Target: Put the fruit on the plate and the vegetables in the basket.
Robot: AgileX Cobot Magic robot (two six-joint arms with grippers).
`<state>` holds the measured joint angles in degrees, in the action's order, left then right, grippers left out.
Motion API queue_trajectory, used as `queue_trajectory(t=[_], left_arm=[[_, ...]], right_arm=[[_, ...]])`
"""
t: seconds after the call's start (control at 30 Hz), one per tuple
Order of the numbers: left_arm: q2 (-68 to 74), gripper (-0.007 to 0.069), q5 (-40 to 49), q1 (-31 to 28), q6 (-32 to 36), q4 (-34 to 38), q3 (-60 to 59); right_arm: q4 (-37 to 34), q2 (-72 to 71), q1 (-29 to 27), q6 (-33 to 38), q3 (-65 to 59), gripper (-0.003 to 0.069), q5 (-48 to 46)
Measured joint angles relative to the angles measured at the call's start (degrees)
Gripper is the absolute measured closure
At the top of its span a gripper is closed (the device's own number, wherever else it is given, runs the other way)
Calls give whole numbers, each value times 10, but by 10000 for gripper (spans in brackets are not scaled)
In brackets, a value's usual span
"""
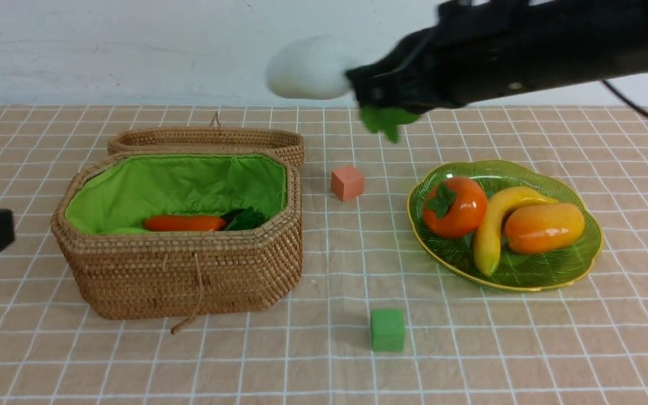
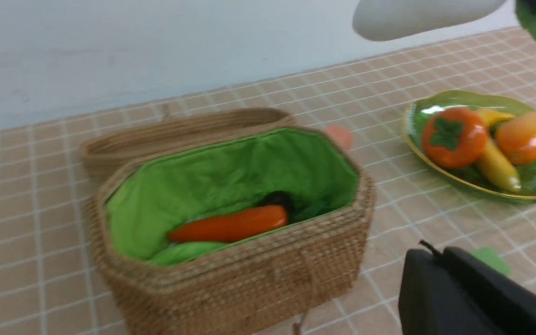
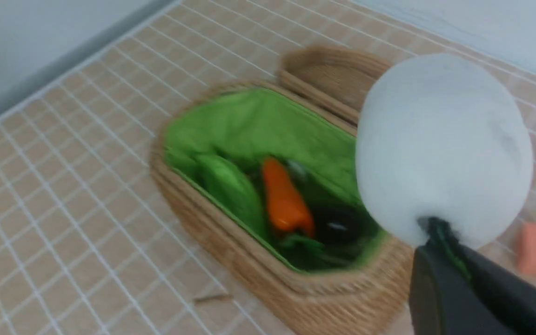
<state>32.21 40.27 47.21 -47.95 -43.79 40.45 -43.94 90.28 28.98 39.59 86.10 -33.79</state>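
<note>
- Three fruits on the plate [image 1: 583, 256]: persimmon [image 1: 454, 206], banana [image 1: 493, 225], mango [image 1: 543, 226].
- Two cubes on the cloth: pink [image 1: 347, 182], green [image 1: 387, 330].
- Right gripper [image 1: 366, 90] clamps the radish [image 1: 308, 67] aloft, beside the basket [image 1: 189, 270].
- Left gripper [image 2: 463, 293] closed, empty.
- Both wrist views show eggplant [image 3: 340, 225] beside carrot [image 3: 284, 200] and gourd [image 3: 228, 186] inside.

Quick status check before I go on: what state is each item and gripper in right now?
white radish: held in the air by its leaves
right gripper: shut on the radish leaves
left gripper: shut, empty
basket: open, lid lying behind it
carrot: in basket
bitter gourd: in basket
eggplant: in basket
persimmon, banana, mango: on the plate
</note>
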Motion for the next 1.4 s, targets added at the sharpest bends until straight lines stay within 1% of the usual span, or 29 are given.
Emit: queue_trajectory(t=[0.03, 0.13, 0.2, 0.3, 0.33, 0.37, 0.47, 0.6, 0.67, 0.73, 0.77, 0.8, 0.83, 0.87, 0.9, 0.93, 0.97, 1.0, 1.03, 1.07, 1.1, 1.13, 1.17, 1.2, 1.23, 1.27, 1.33, 1.37, 1.4], left_arm=[[0, 606, 16, 0, -30, -24, 0], [0, 606, 26, 0, -55, -48, 0], [0, 606, 26, 0, -60, -50, 0], [0, 606, 26, 0, -62, -50, 0], [0, 606, 26, 0, -62, -48, 0], [0, 606, 26, 0, -62, -46, 0], [0, 606, 25, 0, -62, -40, 0], [0, 606, 15, 0, -52, -29, 0], [0, 606, 4, 0, -42, -17, 0], [-1, 606, -15, 0, -29, 3, 0], [-2, 606, -21, 0, -26, 8, 0], [-5, 606, -37, 0, -18, 21, 0], [-20, 606, -75, 0, 0, 46, -1], [-20, 606, -75, 0, 0, 48, -1], [-41, 606, -109, 0, 15, 67, -6], [-48, 606, -117, 0, 18, 69, -9], [-72, 606, -137, 0, 28, 80, -20], [-91, 606, -146, 0, 34, 84, -33], [-112, 606, -154, 0, 38, 85, -42], [-162, 606, -165, 0, 40, 88, -77], [-168, 606, -167, 0, 40, 88, -81], [-214, 606, -179, 0, 34, 88, -117], [-241, 606, -191, 0, 25, 88, -140], [-265, 606, -207, 0, 15, 88, -163], [-269, 606, -210, 0, 13, 88, -167], [-299, 606, -237, 0, 4, 86, -201], [-322, 603, -262, 0, 0, 78, -235], [-325, 603, -265, 0, 0, 77, -240], [-328, 603, -271, 0, -1, 72, -254]], right_arm=[[-9, 23, 29, 8, 19, 655, 10], [-18, 79, 74, 17, 69, 650, 15], [-19, 122, 90, 20, 97, 638, 17], [-19, 161, 94, 22, 119, 610, 28], [-19, 192, 94, 23, 131, 567, 42], [-17, 214, 94, 23, 137, 510, 56], [-5, 254, 94, 23, 141, 365, 75], [32, 264, 94, 11, 141, 96, 47], [57, 243, 92, -16, 141, 19, 12], [90, 205, 89, -54, 141, -6, -39], [103, 189, 87, -72, 141, -5, -53], [128, 161, 84, -105, 141, 6, -88], [176, 112, 78, -169, 143, 49, -158], [183, 106, 77, -176, 143, 57, -166], [247, 54, 72, -232, 144, 142, -241], [254, 49, 71, -237, 144, 153, -249], [302, 12, 70, -268, 145, 239, -308], [334, -10, 70, -285, 145, 307, -341], [345, -19, 70, -292, 144, 335, -350], [384, -61, 70, -320, 132, 456, -368], [387, -66, 70, -327, 127, 470, -369], [409, -107, 70, -352, 102, 568, -373], [418, -136, 70, -368, 80, 620, -376], [421, -159, 70, -381, 55, 653, -378], [422, -171, 70, -385, 49, 657, -379], [426, -220, 70, -418, -4, 674, -380], [428, -281, 70, -454, -66, 675, -383], [428, -286, 70, -458, -72, 675, -383], [428, -329, 70, -482, -113, 675, -385]])
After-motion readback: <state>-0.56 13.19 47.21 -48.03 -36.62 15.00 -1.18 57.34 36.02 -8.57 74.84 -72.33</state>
